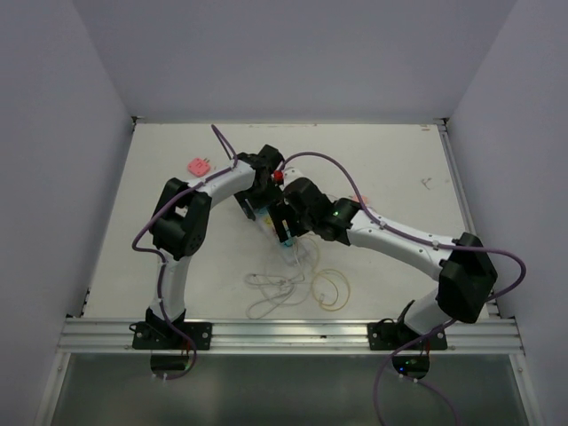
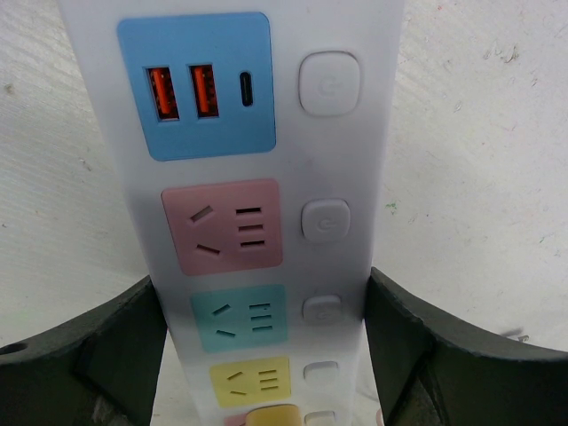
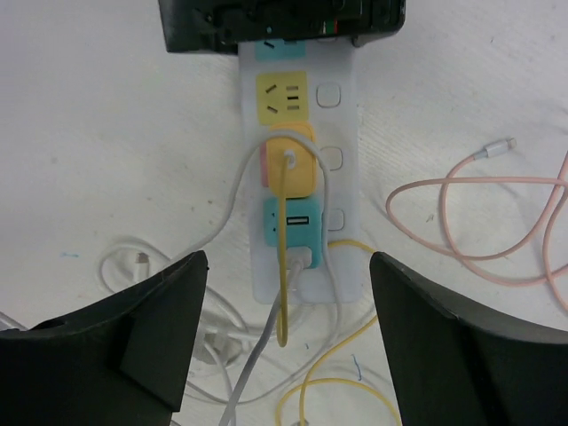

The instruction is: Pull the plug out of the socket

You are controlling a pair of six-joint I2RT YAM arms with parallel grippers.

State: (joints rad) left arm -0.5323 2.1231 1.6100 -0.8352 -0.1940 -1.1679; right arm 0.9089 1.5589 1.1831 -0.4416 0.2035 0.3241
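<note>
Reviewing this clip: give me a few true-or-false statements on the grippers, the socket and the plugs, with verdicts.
1. The left gripper clasps the socket by its long sides. True.
2. The right gripper is shut on the yellow plug. False: its jaws stand wide open, holding nothing.
3. The yellow plug sits in the socket. True.
4. A cable is plugged into the blue USB face. False: its ports are empty.
5. A pink plug lies loose on the table, apart from the socket. True.
</note>
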